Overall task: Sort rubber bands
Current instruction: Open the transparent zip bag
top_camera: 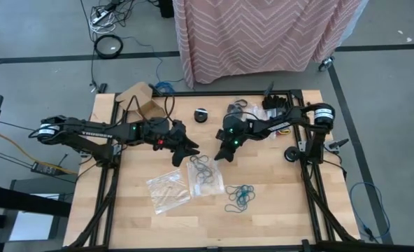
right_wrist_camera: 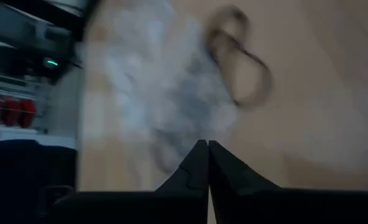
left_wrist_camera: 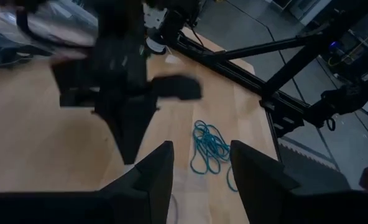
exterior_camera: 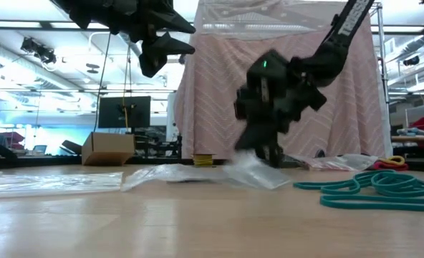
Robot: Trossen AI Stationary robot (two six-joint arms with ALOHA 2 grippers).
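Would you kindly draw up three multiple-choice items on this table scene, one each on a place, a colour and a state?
1. Where does the small black disc lie?
A. near the table's far edge
B. inside a bag
C. at the near edge

2. What colour are the loose rubber bands at the table's near right?
A. red
B. teal
C. white

3. How do the right gripper's fingers stand?
A. wide apart
B. around the disc
C. shut together

Answers: 1 A, the high view shows it beside the far rail; 2 B, teal in the high and low views; 3 C, the right wrist view shows the tips meeting.
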